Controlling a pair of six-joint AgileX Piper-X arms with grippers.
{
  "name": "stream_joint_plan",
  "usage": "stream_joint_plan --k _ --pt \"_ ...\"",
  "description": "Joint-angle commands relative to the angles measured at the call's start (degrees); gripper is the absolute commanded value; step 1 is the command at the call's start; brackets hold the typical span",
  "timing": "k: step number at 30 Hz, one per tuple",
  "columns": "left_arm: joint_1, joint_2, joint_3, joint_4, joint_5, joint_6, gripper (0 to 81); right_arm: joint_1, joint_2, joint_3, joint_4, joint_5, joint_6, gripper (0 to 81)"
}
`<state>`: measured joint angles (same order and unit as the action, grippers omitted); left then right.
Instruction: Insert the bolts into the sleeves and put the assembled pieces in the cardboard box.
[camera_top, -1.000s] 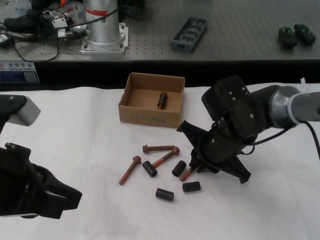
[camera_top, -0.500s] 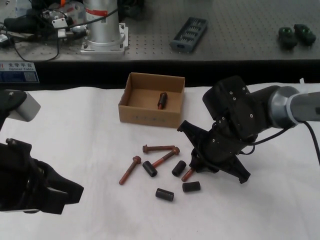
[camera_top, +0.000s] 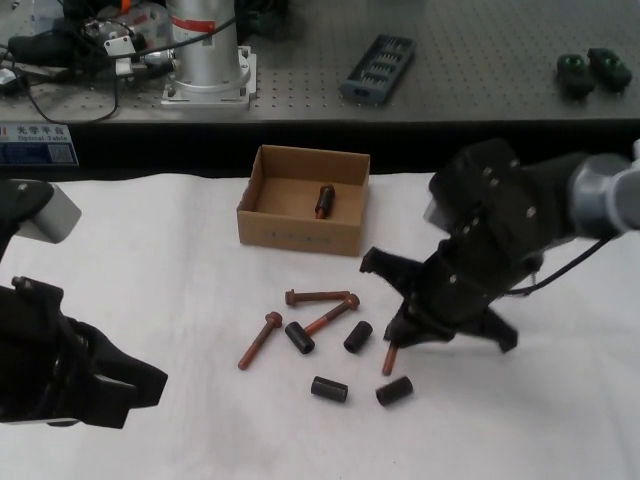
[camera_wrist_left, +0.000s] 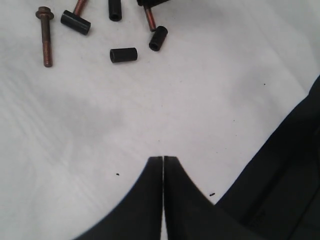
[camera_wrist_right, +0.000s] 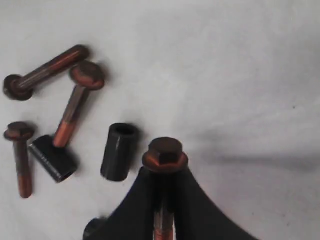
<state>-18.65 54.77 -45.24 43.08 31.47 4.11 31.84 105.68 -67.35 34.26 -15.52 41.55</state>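
High view: the right gripper (camera_top: 402, 335) hides the upper part of the rusty bolt (camera_top: 389, 358) it clamps over the white cloth (camera_top: 180, 260), between 2 black sleeves (camera_top: 357, 336). 3 loose bolts (camera_top: 318, 296) lie nearby. The cardboard box (camera_top: 262, 228) holds 1 assembled piece (camera_top: 324, 200). The left gripper (camera_top: 150, 385) sits near-left, its arm partly cut off.

Left wrist view: its fingers (camera_wrist_left: 150, 175) press together on nothing.

Right wrist view: the bolt's flanged hexagonal head clears the fingers, its shaft pinched between them, beside an open-ended sleeve (camera_wrist_right: 119, 151).
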Motion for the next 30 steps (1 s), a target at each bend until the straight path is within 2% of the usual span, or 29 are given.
stream_joint_plan --k 1,10,16,19,22,25,30 --pt "-0.04 -0.32 0.08 -0.95 0.34 1.04 0.7 -0.40 -3.75 -0.28 1.84 -0.43 -4.49 2.9" --pt "-0.04 0.35 0.08 -7.80 0.34 1.04 0.6 -0.67 -15.35 0.32 11.68 1.99 -21.64 2.9" --pt "-0.04 4.48 0.08 -8.93 0.67 0.50 0.1 -0.67 -24.36 5.74 14.56 1.88 -24.90 2.9" --pt "-0.14 7.62 0.08 -8.93 1.04 -0.35 8.3 -0.67 -29.80 9.21 15.32 1.64 -24.90 2.9" --pt "-0.73 11.18 0.08 -10.27 1.04 -2.41 24.2 -0.67 -35.87 12.05 15.60 1.64 -24.90 2.9" --pt "-2.10 14.62 0.08 -13.97 1.04 -10.07 37.9 -0.67 -40.93 14.05 15.60 1.64 -24.90 2.9" --pt "-6.70 20.23 0.08 -21.51 -1.86 -19.17 39.0 -0.67 -46.36 14.54 17.10 1.64 -24.90 2.9"
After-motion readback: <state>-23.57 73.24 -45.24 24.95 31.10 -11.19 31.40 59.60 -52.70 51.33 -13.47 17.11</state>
